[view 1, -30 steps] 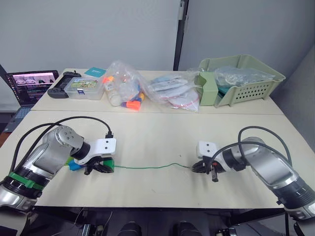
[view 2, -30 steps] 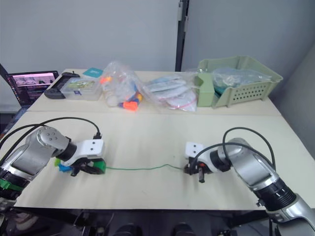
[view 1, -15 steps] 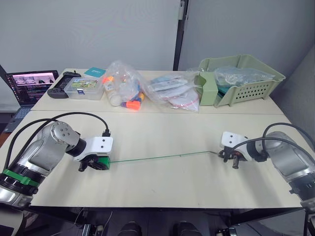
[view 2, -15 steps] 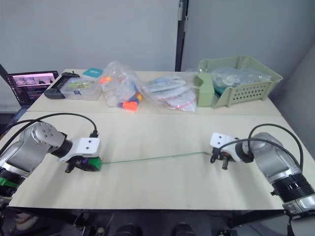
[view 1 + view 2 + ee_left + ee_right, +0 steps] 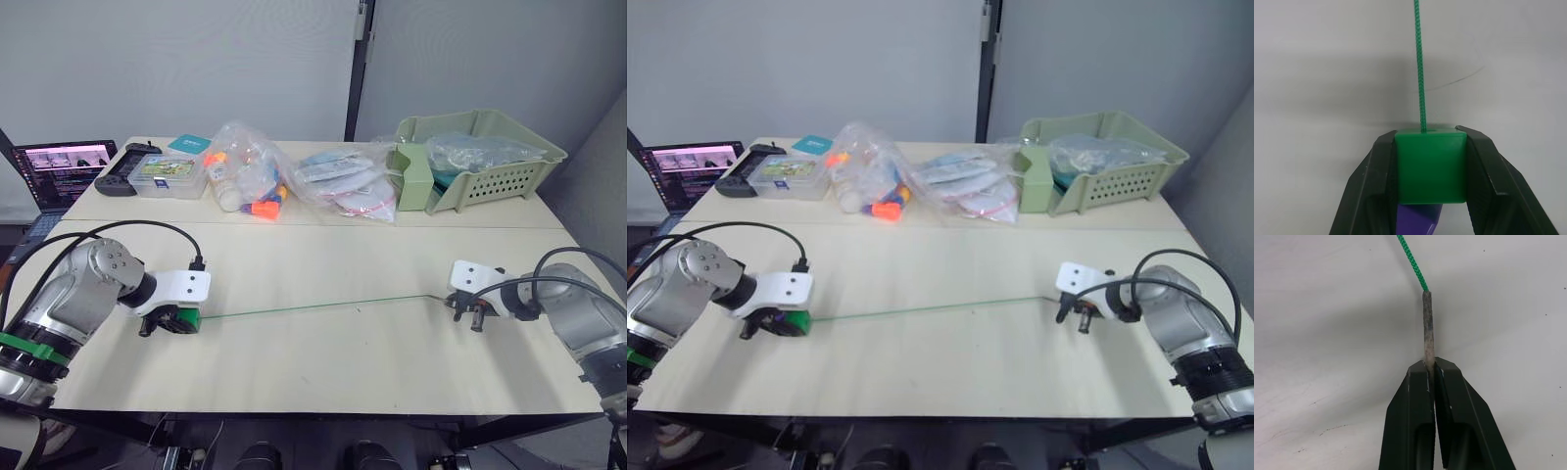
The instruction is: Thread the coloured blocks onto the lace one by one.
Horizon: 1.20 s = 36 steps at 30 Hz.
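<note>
A thin green lace (image 5: 313, 307) stretches taut across the table between my two grippers. My left gripper (image 5: 179, 319) is shut on a dark green block (image 5: 1430, 165) with the lace running out of its hole. A purple block (image 5: 1419, 219) sits right behind the green one between the fingers. My right gripper (image 5: 455, 304) is shut on the lace's stiff grey tip (image 5: 1428, 328) at the table's right side. Other blocks are hidden.
At the back of the table (image 5: 323, 362) lie clear bags with orange toys (image 5: 245, 176), more bags (image 5: 345, 181), a green basket (image 5: 480, 157), a plastic box (image 5: 168, 176), a black controller (image 5: 116, 182) and a laptop (image 5: 57, 168) at the left.
Both arms have moved apart: the left gripper slid left with the green block, the right gripper pulled the tip far to the right. The lace went from slack to taut.
</note>
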Motion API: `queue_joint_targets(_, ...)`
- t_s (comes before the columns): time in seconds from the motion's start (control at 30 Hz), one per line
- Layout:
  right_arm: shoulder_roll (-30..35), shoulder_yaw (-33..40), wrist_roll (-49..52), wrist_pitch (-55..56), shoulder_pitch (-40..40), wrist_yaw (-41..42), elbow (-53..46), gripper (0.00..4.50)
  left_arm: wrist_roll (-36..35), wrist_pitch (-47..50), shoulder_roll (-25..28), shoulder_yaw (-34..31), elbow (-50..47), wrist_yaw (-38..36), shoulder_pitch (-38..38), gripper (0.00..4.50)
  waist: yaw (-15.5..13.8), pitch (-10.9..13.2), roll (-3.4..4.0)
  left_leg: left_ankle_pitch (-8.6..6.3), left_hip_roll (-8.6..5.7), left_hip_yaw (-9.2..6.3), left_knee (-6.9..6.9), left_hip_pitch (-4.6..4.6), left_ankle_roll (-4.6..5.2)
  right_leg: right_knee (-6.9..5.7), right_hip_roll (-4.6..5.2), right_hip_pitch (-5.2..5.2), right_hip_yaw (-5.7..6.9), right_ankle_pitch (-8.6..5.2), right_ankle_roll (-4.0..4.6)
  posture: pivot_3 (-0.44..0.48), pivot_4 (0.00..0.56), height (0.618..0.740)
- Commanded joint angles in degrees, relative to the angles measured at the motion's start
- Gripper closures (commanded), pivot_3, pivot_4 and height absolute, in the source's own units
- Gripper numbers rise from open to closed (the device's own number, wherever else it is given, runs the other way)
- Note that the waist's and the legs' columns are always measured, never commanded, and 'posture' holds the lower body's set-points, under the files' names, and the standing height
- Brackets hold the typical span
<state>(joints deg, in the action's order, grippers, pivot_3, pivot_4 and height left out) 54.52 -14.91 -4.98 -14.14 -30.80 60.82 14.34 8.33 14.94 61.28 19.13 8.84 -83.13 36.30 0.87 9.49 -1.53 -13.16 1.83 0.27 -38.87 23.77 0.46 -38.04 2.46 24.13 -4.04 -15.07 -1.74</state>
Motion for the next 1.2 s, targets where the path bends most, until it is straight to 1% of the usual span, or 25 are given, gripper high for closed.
queue_joint_targets(0.03, -1.59, -0.39, -2.02, 0.86, -0.39, -0.71, 1.55, 4.50, 0.97, 0.32, 0.38, -1.76, 1.42, 1.17, 1.89, 3.29, 0.22, -0.01, -0.05, 0.00, 0.01, 0.00, 0.00, -0.01, 0.00, -0.01, 0.00, 0.00, 0.00, 0.00, 0.00, 0.000, 0.150, 0.737)
queue_joint_targets(0.17, -2.42, -0.43, -3.03, 1.29, -1.05, -0.35, 1.91, 4.50, 1.02, 0.50, -0.19, -1.76, 1.91, 1.72, 2.68, 3.29, 0.64, -0.01, -0.07, 0.00, 0.04, -0.01, 0.01, -0.04, 0.00, -0.03, -0.04, 0.00, 0.00, 0.00, 0.01, 0.000, 0.150, 0.737)
queue_joint_targets(0.37, -2.64, -0.73, -3.85, 0.56, -1.15, 1.68, 1.75, 4.50, -0.20, 1.53, -0.07, -1.51, -0.44, 0.10, 1.02, 3.29, 0.85, -0.01, -0.07, 0.00, 0.03, -0.02, 0.02, -0.03, 0.00, -0.04, -0.03, 0.00, 0.00, 0.00, 0.01, 0.000, 0.150, 0.737)
queue_joint_targets(0.57, -1.59, -0.45, -3.87, -0.53, 0.26, 3.56, 0.28, 4.50, -0.77, 1.22, 0.58, -1.52, -1.95, -1.83, -0.05, 3.29, 0.82, -0.01, -0.06, 0.00, 0.03, -0.03, 0.02, -0.03, 0.00, -0.04, -0.03, 0.00, 0.01, 0.00, 0.01, 0.000, 0.150, 0.737)
queue_joint_targets(0.8, 0.65, 0.26, -4.44, -0.11, 1.72, 4.91, 0.19, 4.50, -1.97, 0.42, 1.31, -1.90, -3.50, -3.59, -1.36, 3.29, -0.06, -0.01, -0.06, 0.00, 0.01, -0.02, 0.01, -0.02, 0.00, -0.02, -0.01, -0.01, 0.00, 0.00, 0.01, 0.000, 0.150, 0.737)
queue_joint_targets(1.03, 0.54, 0.47, -3.51, 3.10, 1.55, 6.99, 1.03, 4.50, -1.66, -1.11, 0.30, -2.16, -2.35, -1.13, -1.47, 3.29, -0.20, -0.01, -0.07, 0.00, 0.00, -0.02, -0.01, -0.02, 0.00, 0.00, 0.01, -0.04, 0.00, 0.00, 0.00, 0.000, 0.150, 0.737)
queue_joint_targets(1.2, 1.34, -0.35, -3.19, 4.81, 1.50, 11.37, -1.71, 4.50, -2.63, -0.50, -0.05, -2.26, -2.54, -1.06, -1.48, 3.29, -0.12, -0.01, -0.07, 0.00, 0.01, -0.02, 0.00, -0.02, 0.00, -0.01, 0.00, -0.02, 0.00, 0.00, 0.00, 0.000, 0.150, 0.737)
